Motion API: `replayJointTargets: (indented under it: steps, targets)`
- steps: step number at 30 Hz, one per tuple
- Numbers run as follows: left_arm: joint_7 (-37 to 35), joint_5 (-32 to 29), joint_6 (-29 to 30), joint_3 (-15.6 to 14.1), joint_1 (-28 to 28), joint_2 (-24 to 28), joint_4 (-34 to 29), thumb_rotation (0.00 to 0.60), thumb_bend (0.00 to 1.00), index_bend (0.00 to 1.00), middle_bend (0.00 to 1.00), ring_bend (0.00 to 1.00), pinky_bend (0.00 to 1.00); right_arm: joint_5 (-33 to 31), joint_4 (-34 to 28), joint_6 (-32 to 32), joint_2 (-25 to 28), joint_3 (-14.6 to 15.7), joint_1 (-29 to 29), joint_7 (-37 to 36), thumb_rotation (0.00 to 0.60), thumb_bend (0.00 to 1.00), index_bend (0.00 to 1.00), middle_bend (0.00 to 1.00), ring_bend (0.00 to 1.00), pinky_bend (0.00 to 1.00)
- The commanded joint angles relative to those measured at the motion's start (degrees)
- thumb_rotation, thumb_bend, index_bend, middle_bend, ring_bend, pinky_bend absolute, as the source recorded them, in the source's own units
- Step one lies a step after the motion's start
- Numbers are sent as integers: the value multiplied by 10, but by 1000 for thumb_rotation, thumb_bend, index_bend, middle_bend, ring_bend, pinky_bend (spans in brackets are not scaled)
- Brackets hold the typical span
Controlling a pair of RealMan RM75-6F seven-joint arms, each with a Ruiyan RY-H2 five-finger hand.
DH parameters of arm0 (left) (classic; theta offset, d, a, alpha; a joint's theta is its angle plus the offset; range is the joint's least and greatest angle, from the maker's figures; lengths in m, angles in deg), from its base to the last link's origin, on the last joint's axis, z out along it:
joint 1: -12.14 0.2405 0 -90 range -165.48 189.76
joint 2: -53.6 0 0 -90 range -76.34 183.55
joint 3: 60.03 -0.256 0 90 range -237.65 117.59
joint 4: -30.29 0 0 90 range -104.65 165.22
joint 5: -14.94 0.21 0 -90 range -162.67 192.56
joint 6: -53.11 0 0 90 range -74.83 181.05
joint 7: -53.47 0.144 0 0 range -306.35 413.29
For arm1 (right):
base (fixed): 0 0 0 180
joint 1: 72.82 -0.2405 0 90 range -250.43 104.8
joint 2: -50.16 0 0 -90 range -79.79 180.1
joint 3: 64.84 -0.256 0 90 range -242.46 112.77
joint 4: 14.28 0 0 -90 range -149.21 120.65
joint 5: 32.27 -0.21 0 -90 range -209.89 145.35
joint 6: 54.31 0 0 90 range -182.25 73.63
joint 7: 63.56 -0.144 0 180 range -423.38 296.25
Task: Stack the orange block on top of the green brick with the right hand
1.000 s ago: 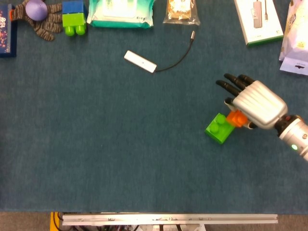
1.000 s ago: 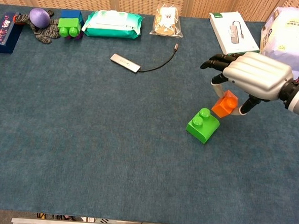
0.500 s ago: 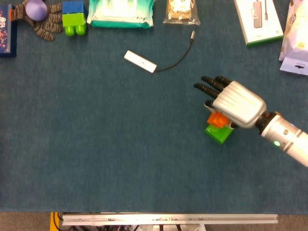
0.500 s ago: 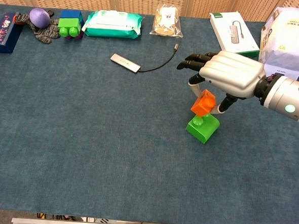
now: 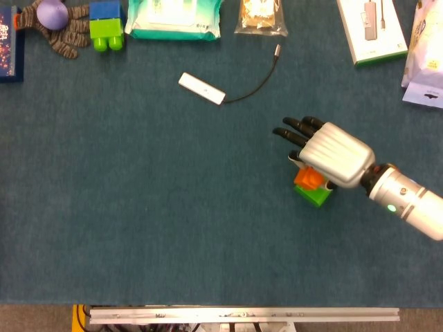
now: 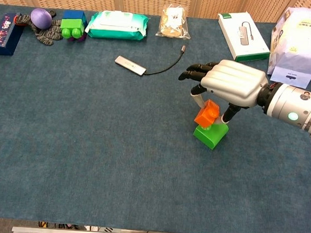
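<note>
- The right hand (image 6: 232, 84) pinches the orange block (image 6: 207, 113) between thumb and a finger, the other fingers spread forward out of the way.
- The block is tilted, its low edge touching the left end of the green brick (image 6: 211, 133); whether it is seated on the studs cannot be told.
- The brick lies at an angle on the blue desk (image 6: 116, 161), so the hand reaches across it from the right.
- My guess: the block needs levelling and pressing down before release.
- The left hand is out of both views.
</note>
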Motion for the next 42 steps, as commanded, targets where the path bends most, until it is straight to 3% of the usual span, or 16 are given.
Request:
replayJointTargets:
  steps: [1,42]
  targets:
    - [0,0,0,0,0,0,0,600,111,516,377,217,224,-5,0,7,-1,1,-1,1,600,200,708,141,72,208]
    - [-2,-1,-4,0,1,-2,4,600,111,516,377,217,224,-43,14,57,-11,2,-12,-10,600,201,708,141,72,208]
